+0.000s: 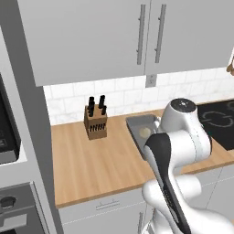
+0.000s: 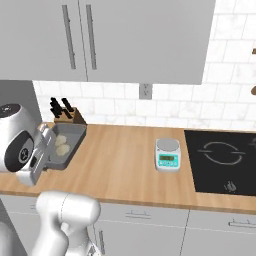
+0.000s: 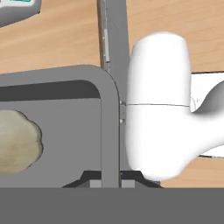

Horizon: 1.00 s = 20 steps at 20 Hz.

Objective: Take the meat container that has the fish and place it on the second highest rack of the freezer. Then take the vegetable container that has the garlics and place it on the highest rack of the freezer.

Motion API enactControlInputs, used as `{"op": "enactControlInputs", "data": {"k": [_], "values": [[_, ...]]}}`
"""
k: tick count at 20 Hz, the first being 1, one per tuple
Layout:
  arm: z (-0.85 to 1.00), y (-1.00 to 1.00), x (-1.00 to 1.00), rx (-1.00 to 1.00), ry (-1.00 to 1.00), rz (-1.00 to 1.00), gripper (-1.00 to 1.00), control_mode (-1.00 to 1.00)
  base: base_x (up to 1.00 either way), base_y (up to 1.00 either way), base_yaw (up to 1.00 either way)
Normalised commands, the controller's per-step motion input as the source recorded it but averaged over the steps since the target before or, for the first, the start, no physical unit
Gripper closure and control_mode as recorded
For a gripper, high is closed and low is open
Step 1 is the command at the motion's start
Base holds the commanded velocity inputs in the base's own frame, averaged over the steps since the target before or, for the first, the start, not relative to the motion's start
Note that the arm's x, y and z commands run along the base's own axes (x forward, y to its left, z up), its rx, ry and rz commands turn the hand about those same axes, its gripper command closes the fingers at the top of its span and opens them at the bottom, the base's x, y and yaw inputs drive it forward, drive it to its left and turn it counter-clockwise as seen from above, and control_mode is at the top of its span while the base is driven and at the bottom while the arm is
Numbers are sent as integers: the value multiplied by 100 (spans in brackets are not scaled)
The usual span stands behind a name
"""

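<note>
Dark-grey tray with two pale beige lumps sits on the wooden bench; the jaws clamp its wall.

No text, brand or number can be read anywhere. The kitchen scale, standing on the wooden counter just left of the black cooktop, has a teal display panel on its front, but whatever it shows is too small and blurred to make out. The cooktop carries white ring markings and small control symbols, none legible as characters.
</note>
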Motion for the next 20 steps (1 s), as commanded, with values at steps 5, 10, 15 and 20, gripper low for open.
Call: {"op": "enactControlInputs", "data": {"k": [5,10,15,20], "values": [[0,0,-23,1,-1,0,100,-100,0,0,0],[-6,0,-47,2,0,0,100,100,-40,0,0],[0,0,0,0,0,0,100,100,-100,0,10],[0,0,0,0,0,0,100,100,-100,0,38]]}}
